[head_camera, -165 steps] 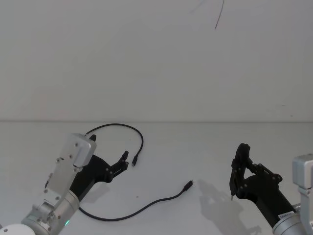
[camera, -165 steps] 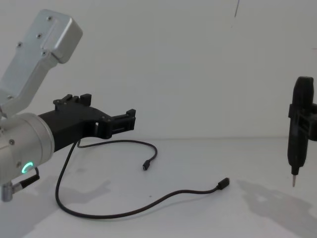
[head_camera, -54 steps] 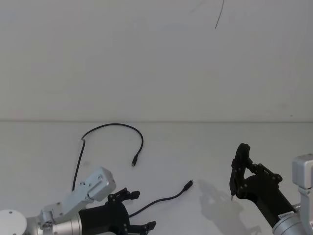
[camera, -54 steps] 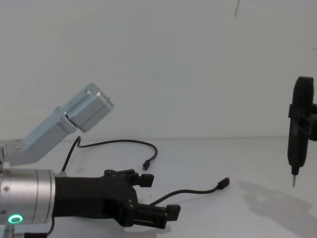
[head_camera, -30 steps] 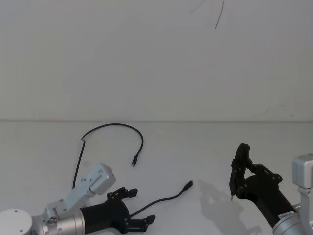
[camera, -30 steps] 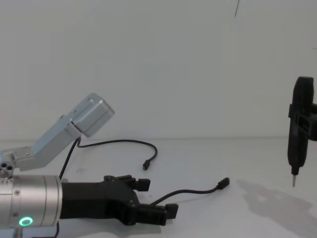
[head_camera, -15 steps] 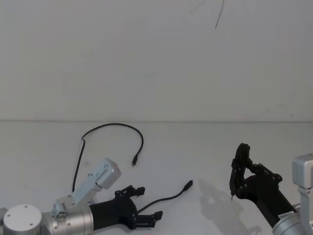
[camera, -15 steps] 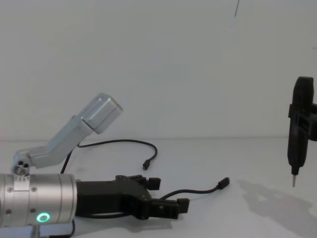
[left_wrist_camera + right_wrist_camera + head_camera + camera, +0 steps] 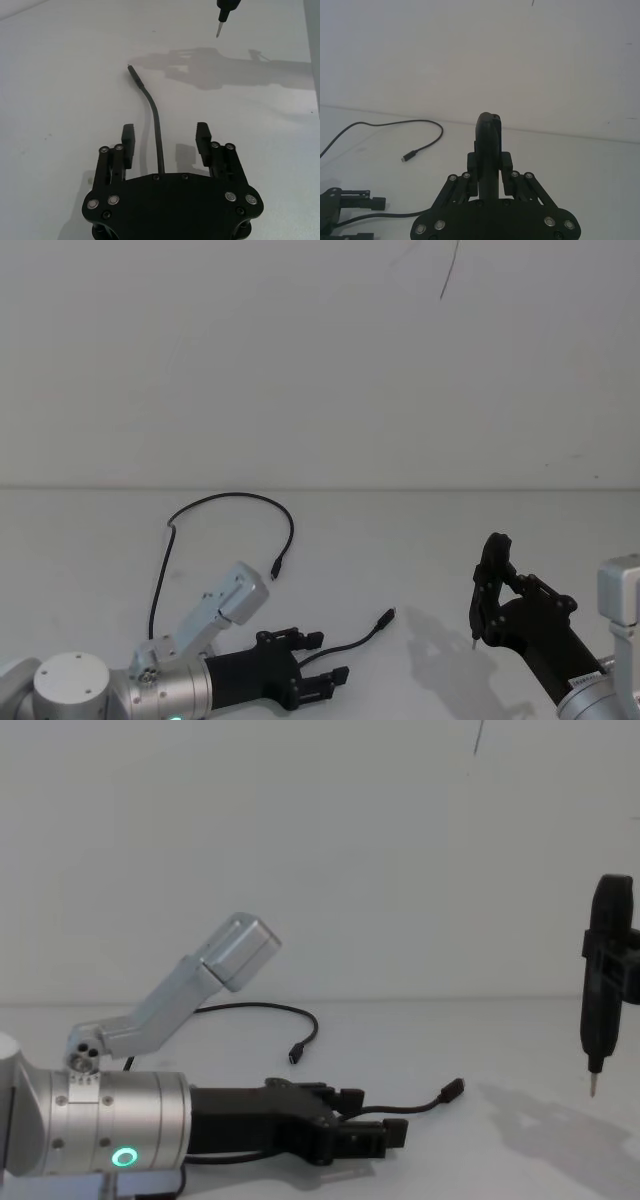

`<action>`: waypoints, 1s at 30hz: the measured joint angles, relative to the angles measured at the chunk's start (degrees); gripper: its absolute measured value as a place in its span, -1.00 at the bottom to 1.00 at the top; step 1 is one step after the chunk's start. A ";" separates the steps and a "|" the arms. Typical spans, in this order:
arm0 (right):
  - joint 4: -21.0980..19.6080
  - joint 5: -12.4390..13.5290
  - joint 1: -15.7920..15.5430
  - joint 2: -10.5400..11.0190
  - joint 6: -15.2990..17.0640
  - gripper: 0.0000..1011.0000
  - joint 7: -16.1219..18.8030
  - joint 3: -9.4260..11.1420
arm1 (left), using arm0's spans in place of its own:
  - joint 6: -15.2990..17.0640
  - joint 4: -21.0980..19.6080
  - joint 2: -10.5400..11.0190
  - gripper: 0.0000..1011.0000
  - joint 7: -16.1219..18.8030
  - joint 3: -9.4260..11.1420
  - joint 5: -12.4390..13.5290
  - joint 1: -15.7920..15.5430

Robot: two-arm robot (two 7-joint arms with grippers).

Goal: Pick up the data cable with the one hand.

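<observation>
Straddled data cable [image 9: 155, 117] with wide-open fingers [image 9: 129, 142] of left gripper [image 9: 165, 131]; pinched black stick tool [image 9: 487, 130] in right gripper [image 9: 488, 165], well apart.

Long thin black data cable [image 9: 291, 530], slack on the white table [image 9: 420, 540] in a loose curve, a small plug at each end. Black two-finger left gripper [image 9: 326, 657] on a silver wrist, green ring lit, low, fingers [image 9: 128, 144] spread either side of the cable's near stretch.
</observation>
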 joint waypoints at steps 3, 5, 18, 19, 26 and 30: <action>0.00 0.00 0.00 0.00 0.00 -0.47 0.00 0.00 | 0.04 0.32 -0.27 0.21 -0.09 0.23 0.02 -0.26; 0.00 0.00 0.00 0.00 0.00 -0.47 0.00 0.00 | 0.05 0.53 -0.44 0.13 -0.13 0.38 0.03 -0.41; 0.00 0.00 0.00 0.00 0.00 -0.47 0.00 0.00 | 0.11 1.10 -0.90 -0.69 -0.27 0.83 0.09 -0.86; 0.00 0.00 0.00 0.00 0.00 -0.47 0.00 0.00 | 0.11 1.09 -0.90 -0.73 -0.27 0.84 0.09 -0.86; 0.00 0.00 0.00 0.00 0.00 -0.47 0.00 0.00 | -0.80 0.42 -0.46 -0.91 -0.21 1.08 0.79 -0.75; 0.00 0.00 0.00 0.00 0.00 -0.47 0.00 0.00 | -1.83 -0.63 0.34 -0.91 -0.36 1.20 1.52 -0.71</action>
